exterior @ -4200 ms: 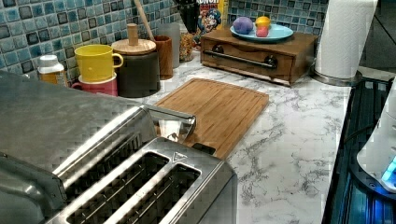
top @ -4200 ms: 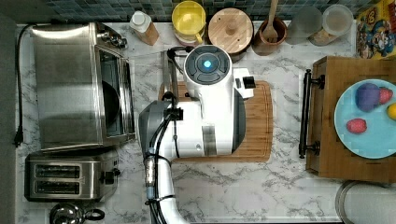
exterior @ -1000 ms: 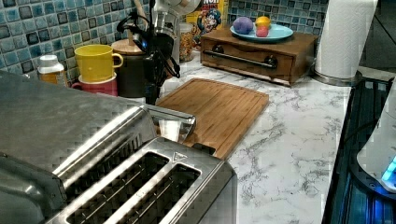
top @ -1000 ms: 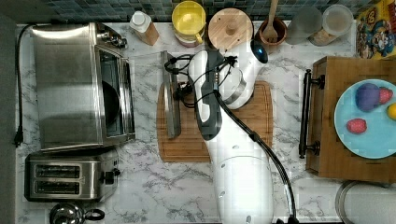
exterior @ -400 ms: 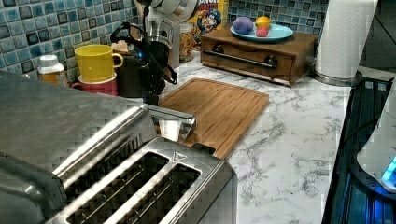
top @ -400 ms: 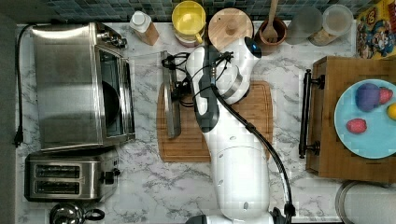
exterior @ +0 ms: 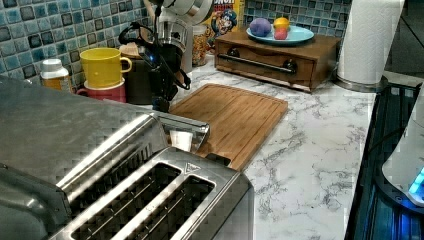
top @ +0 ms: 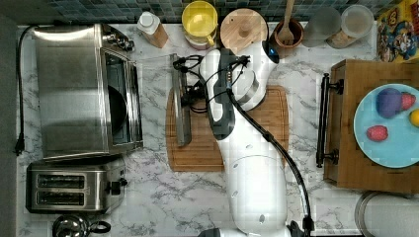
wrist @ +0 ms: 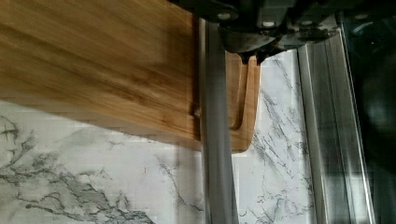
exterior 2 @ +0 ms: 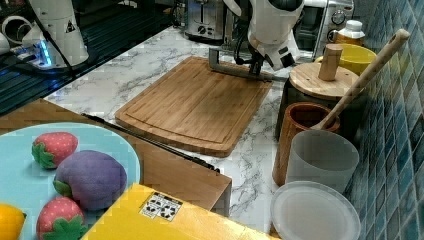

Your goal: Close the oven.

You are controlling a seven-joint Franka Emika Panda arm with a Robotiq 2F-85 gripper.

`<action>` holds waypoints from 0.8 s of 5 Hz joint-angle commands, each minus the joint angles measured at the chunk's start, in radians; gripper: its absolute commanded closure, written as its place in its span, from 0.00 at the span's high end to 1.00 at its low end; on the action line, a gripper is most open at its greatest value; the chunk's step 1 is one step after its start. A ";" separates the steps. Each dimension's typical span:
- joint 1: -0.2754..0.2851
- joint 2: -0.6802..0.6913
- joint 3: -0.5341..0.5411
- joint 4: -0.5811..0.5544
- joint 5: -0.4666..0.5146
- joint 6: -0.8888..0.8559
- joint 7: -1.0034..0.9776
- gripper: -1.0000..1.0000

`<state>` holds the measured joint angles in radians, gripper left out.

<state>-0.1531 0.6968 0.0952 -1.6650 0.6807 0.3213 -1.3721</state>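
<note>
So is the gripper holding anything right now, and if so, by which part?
Cannot be told. The gripper sits right at the bar handle of the oven's open door, but a grip on it isn't clear.

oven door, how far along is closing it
Not closed yet. The oven has its glass door folded flat, with the bar handle lying over the edge of the cutting board. Done: the arm has reached the door, and the end effector sits right at the handle. In hand: making contact at the handle. Left: swing the door up until it shuts against the oven front.
</note>
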 commanded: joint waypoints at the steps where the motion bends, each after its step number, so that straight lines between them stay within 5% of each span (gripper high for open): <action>1: 0.085 -0.206 0.116 -0.024 0.103 0.037 -0.002 0.00; 3: 0.138 -0.291 0.158 -0.037 0.063 0.112 0.033 0.00; 4: 0.219 -0.340 0.100 -0.047 0.040 0.139 0.079 0.00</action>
<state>-0.1140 0.5029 0.1194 -1.8037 0.6787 0.4399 -1.3721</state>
